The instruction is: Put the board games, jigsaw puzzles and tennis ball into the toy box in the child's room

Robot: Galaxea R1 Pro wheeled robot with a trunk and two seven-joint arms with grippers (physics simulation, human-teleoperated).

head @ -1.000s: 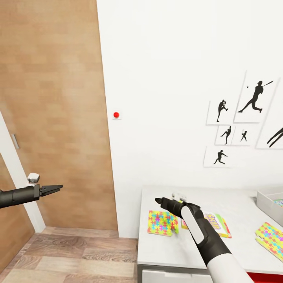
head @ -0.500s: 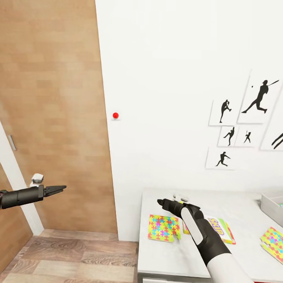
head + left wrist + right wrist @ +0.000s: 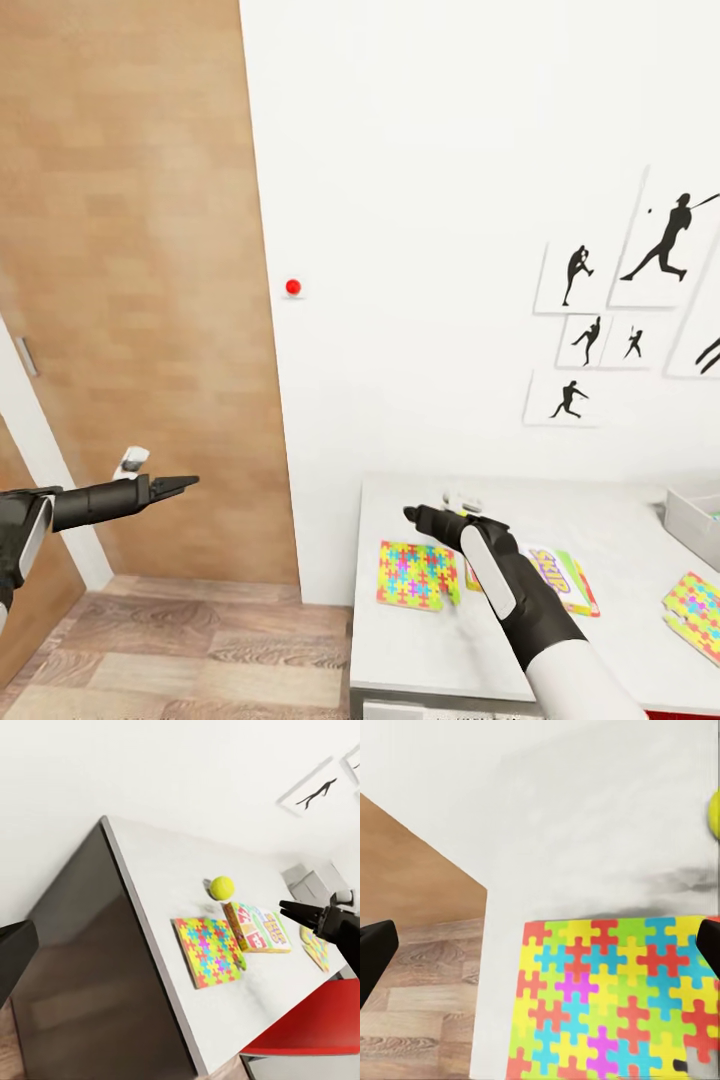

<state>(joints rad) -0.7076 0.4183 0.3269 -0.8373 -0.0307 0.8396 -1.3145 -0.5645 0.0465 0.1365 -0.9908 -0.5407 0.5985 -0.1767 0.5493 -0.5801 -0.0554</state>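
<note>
Right end effector (image 3: 410,516) hovers at lower centre of the head view, above the near-left part of the bench (image 3: 600,500), and its jaws stand wide apart with nothing between them: in the right wrist view the two dark fingertips (image 3: 375,952) sit at opposite edges of the frame. Under it lies a jigsaw puzzle (image 3: 415,574), flat on the bench close to the left edge. Just beside it, partly behind the right forearm, lies the SKIP-BO board game (image 3: 560,580). The second jigsaw puzzle (image 3: 695,615) lies at the lower right edge, and the toy box (image 3: 695,520) shows at the right edge. In the left wrist view the tennis ball (image 3: 221,887) rests on the bench just beyond the board game. Left end effector (image 3: 185,484) points out at lower left, off the bench and over the wood-plank floor (image 3: 180,650), in front of the brown door (image 3: 130,280); its fingers stand wide apart, holding nothing.
</note>
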